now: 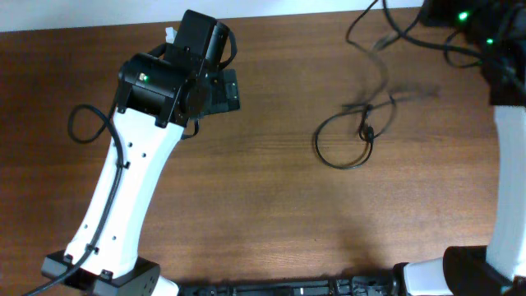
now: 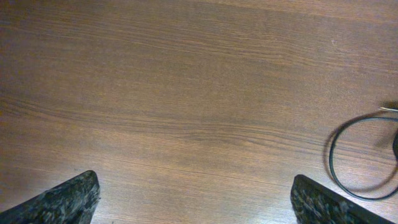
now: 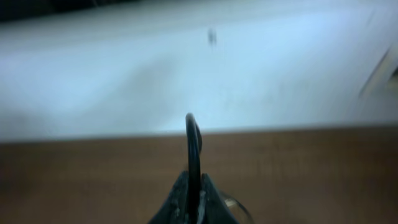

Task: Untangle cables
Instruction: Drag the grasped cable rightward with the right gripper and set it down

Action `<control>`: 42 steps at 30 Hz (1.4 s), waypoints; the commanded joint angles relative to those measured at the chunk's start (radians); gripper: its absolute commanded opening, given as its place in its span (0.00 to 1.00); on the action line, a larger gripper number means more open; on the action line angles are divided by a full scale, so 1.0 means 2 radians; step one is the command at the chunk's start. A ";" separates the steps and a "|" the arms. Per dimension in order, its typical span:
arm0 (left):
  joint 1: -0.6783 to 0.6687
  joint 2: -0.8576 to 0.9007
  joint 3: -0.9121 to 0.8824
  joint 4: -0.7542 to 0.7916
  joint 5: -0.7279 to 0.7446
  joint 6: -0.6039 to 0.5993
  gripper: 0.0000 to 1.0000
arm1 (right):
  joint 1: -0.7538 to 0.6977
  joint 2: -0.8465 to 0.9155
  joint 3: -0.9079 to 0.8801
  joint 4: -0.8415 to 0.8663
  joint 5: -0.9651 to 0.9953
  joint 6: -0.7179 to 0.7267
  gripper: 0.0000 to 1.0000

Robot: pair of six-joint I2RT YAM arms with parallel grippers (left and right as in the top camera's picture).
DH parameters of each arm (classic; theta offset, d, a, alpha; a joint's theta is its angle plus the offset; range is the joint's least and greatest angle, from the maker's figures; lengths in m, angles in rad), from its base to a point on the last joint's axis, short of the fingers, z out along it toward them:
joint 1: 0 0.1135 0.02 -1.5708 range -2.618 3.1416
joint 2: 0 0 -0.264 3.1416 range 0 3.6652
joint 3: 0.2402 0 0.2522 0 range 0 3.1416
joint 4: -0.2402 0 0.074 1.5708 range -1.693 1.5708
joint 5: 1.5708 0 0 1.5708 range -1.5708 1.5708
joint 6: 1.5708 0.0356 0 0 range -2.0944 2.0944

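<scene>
Overhead view: the cables (image 1: 366, 130) lie on the wooden table (image 1: 246, 205), right of centre. They form one flat loop with a small crossing or knot at its upper right. From that crossing a blurred strand runs up towards the top right corner, where the dark upper part of the right arm (image 1: 509, 164) sits. Whether this strand is lifted off the surface cannot be told from this view.

The left arm (image 1: 123, 189) reaches in from the lower left. The left gripper (image 1: 222, 89) is positioned over bare table (image 2: 186, 93), well apart from the loop.

Left wrist view: the left gripper (image 2: 194, 186) is fully spread. Its two fingertips (image 2: 68, 199) appear in opposite lower corners with only wood grain between them. Part of the cable loop (image 2: 330, 155) is visible at the right edge, not touching either finger.

Right wrist view: the right gripper (image 3: 193, 190) is clamped shut on a single black cable (image 3: 191, 134). The cable stands up from between the fingers in a narrow arch. The picture is blurred; brown table (image 3: 93, 180) fills the lower half and a pale surface the upper half.
</scene>
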 commanded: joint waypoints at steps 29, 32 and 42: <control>0.002 -0.009 0.008 0.001 -0.004 -0.005 0.99 | -0.307 0.002 0.060 -0.039 0.214 0.048 0.04; 0.002 -0.009 0.008 0.001 -0.004 -0.005 0.99 | -0.309 0.024 0.060 -0.070 0.216 0.048 0.04; 0.002 -0.009 0.008 0.001 -0.004 -0.005 0.99 | -0.311 0.125 0.060 -0.158 0.216 0.048 0.04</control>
